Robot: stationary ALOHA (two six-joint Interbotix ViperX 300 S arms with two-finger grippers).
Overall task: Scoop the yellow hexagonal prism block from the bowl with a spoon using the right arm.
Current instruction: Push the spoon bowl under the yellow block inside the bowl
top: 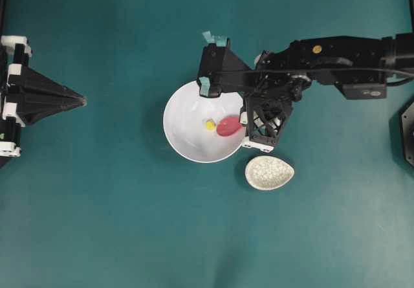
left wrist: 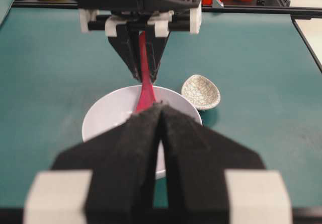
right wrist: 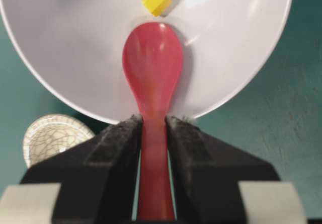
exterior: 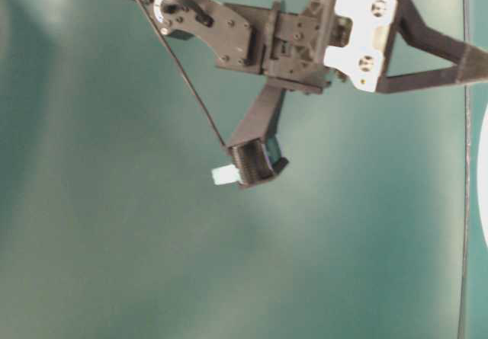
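White and glossy, the bowl (top: 187, 116) sat mid-table. The right gripper (right wrist: 153, 128) clamped the pink-red spoon (right wrist: 152, 70) by its handle, scoop inside the bowl. Just beyond the scoop's tip lay the yellow hexagonal prism block (right wrist: 156, 0), tiny and bright. The left gripper (left wrist: 161, 114) was closed, empty.

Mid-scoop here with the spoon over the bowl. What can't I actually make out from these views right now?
- Overhead: the spoon handle, hidden under the right gripper.
- Left wrist view: the yellow block and the near bowl rim, behind the left gripper.
- Right wrist view: whether the spoon tip touches the block or the bowl floor; the spoon rest is partly behind the jaws.
- Table-level view: bowl cut off at the right edge.
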